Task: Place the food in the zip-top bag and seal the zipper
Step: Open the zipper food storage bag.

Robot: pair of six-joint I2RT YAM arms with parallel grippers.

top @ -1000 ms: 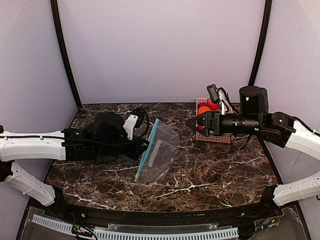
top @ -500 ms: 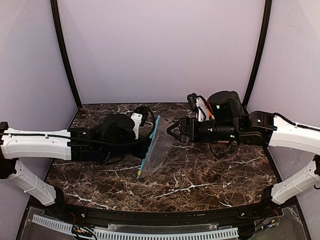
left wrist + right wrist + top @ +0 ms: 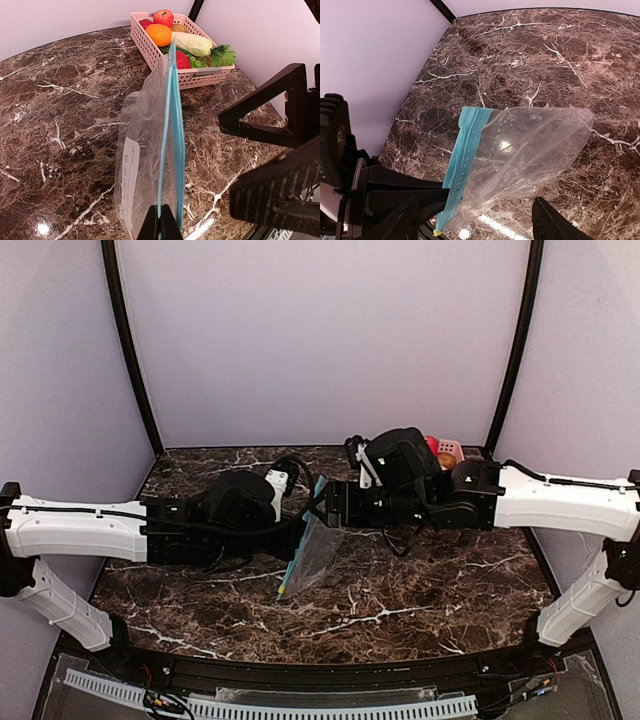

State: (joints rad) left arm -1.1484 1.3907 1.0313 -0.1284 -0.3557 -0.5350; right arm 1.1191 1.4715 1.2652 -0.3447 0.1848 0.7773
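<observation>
My left gripper (image 3: 160, 226) is shut on the teal zipper (image 3: 172, 125) of the clear zip-top bag (image 3: 142, 165) and holds it upright above the table. In the top view the bag (image 3: 315, 548) hangs between both grippers. My right gripper (image 3: 323, 512) is open and empty, with its jaws spread beside the bag's mouth edge (image 3: 462, 155). It also shows in the right wrist view (image 3: 475, 217). The food lies in a pink basket (image 3: 150, 47): the pale gourd (image 3: 192, 44), the leafy green (image 3: 222, 54) and the grapes (image 3: 200, 63). I cannot make out the pepper.
The basket (image 3: 447, 450) stands at the back right, mostly hidden behind the right arm. It also holds an orange (image 3: 159, 35), an apple (image 3: 163, 17) and a red piece (image 3: 183, 60). The marble table is walled in by purple panels.
My right arm has swung left from the basket to the bag, its open gripper now at the bag's mouth. The left gripper has edged right, still holding the bag.
</observation>
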